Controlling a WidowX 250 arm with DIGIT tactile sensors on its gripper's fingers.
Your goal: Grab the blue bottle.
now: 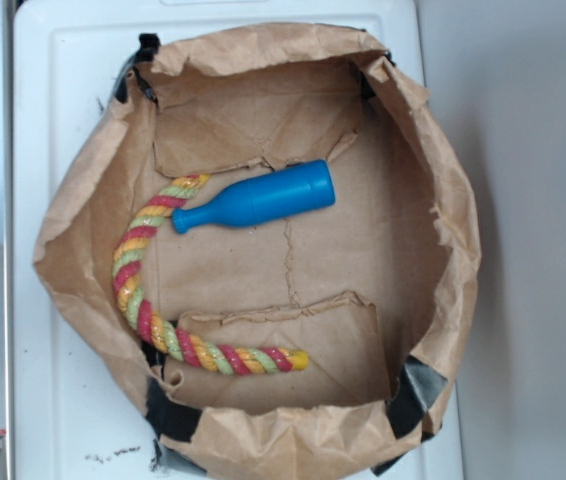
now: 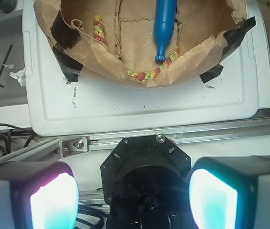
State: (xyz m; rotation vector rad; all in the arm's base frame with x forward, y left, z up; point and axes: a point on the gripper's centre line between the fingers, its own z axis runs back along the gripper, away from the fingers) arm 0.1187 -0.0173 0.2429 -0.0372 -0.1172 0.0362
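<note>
The blue bottle (image 1: 258, 200) lies on its side inside a brown paper bag (image 1: 433, 200), its neck pointing left toward a red-yellow-green rope (image 1: 138, 255). In the wrist view the blue bottle (image 2: 165, 26) shows at the top, neck pointing down toward the camera. My gripper (image 2: 132, 198) is open, its two glowing pads (image 2: 54, 202) wide apart with nothing between them. It hovers over the robot's base, well short of the bag. The gripper itself does not show in the exterior view.
The bag rests on a white plastic lid (image 2: 140, 107), taped down with black tape (image 1: 418, 390). A metal rail (image 2: 182, 133) runs along the lid's near side. The robot's black base (image 2: 147, 162) sits below the gripper. Cables and an Allen key (image 2: 1, 67) lie at left.
</note>
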